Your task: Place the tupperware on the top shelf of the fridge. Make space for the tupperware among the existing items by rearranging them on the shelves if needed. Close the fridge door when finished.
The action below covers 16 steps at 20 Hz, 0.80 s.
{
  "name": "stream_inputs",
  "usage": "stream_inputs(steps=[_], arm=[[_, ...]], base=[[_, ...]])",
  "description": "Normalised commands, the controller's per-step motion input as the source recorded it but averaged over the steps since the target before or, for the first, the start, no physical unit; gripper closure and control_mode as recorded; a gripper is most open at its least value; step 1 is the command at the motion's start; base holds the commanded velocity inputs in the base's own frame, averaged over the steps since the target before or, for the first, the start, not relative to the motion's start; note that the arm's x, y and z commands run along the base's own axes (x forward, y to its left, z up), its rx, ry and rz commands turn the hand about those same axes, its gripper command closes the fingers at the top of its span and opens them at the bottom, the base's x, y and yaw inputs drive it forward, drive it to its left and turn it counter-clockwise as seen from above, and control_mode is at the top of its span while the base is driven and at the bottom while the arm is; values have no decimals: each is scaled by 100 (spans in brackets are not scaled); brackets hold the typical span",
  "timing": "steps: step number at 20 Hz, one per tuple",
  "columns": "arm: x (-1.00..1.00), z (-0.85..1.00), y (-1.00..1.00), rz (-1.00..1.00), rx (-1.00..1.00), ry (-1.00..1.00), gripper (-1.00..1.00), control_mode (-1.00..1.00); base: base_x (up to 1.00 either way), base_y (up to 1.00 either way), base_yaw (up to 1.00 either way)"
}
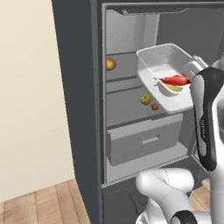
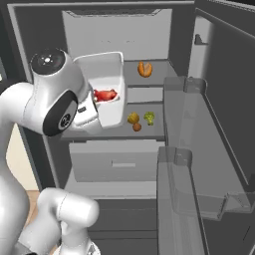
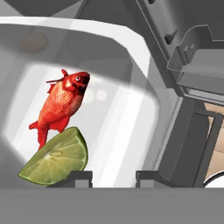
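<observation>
Hand [image 3: 113, 177] clamped on tupperware [image 1: 162, 65] rim | tub held tilted before open fridge [image 1: 78, 87], beside top shelf [image 1: 124, 59]

Left base view: behind and left of the arm, facing forward and down into the open fridge [image 1: 83, 109], mid range. Right base view: behind and right of the arm, same cavity, door racks in foreground. Both share the shelves, the drawer [image 2: 114, 162] and the tupperware [image 1: 164, 74]. Hand view: looks along the claw [image 3: 113, 178], very close, into the tub.
</observation>
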Motion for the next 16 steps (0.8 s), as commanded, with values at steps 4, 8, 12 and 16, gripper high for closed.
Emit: stream_inputs(steps=[4, 8, 12, 16], arm=[[50, 16, 0, 0, 9, -4, 100, -100], [47, 12, 0, 0, 8, -7, 100, -100], [56, 13, 3, 0, 4, -3, 100, -100], [67, 6, 0, 0, 0, 0, 100, -100]], base=[[0, 0, 0], [0, 0, 0], [0, 0, 0], [0, 0, 0]])
